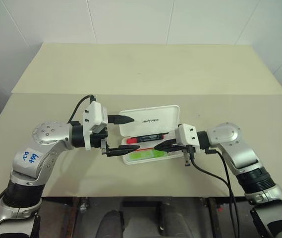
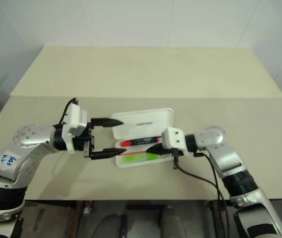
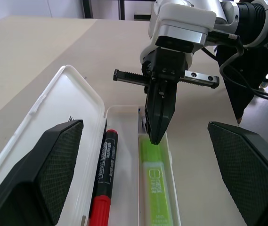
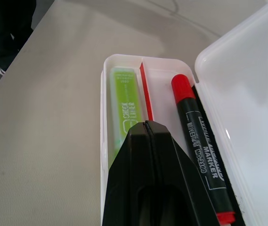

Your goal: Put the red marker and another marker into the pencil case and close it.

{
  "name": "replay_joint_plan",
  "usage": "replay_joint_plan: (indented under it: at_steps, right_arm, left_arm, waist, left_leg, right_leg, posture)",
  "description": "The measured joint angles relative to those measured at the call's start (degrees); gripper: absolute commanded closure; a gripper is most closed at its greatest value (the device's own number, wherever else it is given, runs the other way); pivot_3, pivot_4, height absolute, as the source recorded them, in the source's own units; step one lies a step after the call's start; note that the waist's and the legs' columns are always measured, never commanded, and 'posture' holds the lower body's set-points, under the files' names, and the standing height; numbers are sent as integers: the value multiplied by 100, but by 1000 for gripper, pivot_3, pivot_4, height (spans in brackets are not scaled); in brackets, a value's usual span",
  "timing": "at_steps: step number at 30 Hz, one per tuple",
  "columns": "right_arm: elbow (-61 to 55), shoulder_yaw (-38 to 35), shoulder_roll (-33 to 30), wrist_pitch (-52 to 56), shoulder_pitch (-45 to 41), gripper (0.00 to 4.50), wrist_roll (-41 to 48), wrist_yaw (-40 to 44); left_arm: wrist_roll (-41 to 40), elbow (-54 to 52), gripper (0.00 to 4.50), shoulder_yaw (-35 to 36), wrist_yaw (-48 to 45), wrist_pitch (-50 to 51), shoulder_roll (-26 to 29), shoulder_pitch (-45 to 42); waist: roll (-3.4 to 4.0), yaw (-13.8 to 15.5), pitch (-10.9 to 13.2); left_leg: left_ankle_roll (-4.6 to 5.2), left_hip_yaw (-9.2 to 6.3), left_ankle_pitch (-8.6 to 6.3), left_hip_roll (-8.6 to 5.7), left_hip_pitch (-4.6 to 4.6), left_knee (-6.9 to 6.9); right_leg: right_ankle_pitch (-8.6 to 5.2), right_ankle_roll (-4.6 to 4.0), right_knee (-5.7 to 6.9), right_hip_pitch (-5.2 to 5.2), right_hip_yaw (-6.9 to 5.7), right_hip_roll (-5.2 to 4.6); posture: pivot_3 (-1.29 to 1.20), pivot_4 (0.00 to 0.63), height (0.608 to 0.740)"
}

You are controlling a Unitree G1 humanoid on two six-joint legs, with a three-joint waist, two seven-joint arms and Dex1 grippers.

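Observation:
The white pencil case (image 1: 150,120) lies open in the middle of the table, its lid tilted back. Inside, the red marker (image 1: 145,138) lies in the rear compartment. The other marker, a light-green highlighter (image 1: 143,155), lies in the front one. My left gripper (image 1: 132,134) is open at the case's left end, one finger over the lid and one at the front wall. My right gripper (image 1: 156,147) is shut and empty, its tip just above the highlighter (image 4: 124,103) near the case's right end. The left wrist view shows the right gripper (image 3: 156,136) pointing down at the highlighter (image 3: 156,183).
The beige table (image 1: 131,69) stretches wide behind and to both sides of the case. A black cable (image 1: 210,173) hangs from my right wrist over the table's front edge.

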Motion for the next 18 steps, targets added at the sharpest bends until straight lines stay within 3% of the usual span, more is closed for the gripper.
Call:
replay_joint_plan:
  at_steps: [18]
  right_arm:
    - [158,-139,-346,-245,50,4474,-39,141]
  left_arm:
    - [0,-16,0,0,49,10,-2,7]
  waist:
    - [0,-6,0]
  left_leg:
    - [0,0,0,0,2,1]
  right_leg:
    - [0,-1,2,0,0,0]
  posture:
    - [0,150,740]
